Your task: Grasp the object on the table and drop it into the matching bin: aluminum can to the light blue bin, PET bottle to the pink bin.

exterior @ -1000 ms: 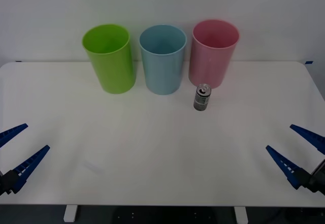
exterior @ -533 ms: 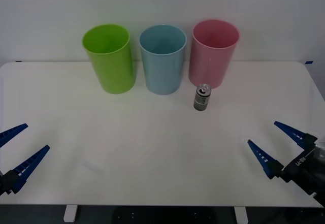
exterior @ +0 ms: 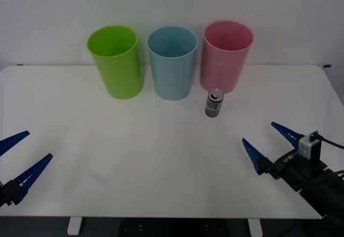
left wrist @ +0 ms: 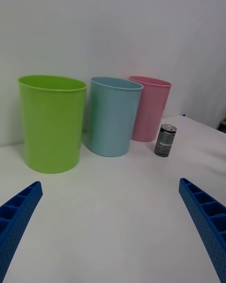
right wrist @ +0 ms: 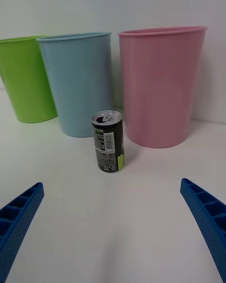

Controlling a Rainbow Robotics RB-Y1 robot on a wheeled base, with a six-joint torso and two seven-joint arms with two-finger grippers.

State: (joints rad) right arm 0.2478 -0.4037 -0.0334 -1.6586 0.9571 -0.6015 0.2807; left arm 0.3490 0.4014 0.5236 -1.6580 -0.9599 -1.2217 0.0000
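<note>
The aluminum can (exterior: 214,103) stands upright on the white table (exterior: 161,156), just in front of the pink bin (exterior: 226,55) and right of the light blue bin (exterior: 172,60). In the right wrist view the can (right wrist: 109,141) is straight ahead, between the light blue bin (right wrist: 77,82) and the pink bin (right wrist: 160,82). My right gripper (exterior: 269,145) is open, low over the table to the can's front right, a fair gap from it. At the table's front left corner my left gripper (exterior: 19,156) waits open, and its wrist view shows the can (left wrist: 165,141) far off.
A lime green bin (exterior: 115,59) stands left of the light blue one; the three bins form a row at the back of the table. The wall is close behind them. The table's middle is bare white surface.
My right gripper has moved in from the table's right edge toward the can, leftward and forward. The left arm, can and bins have not moved.
</note>
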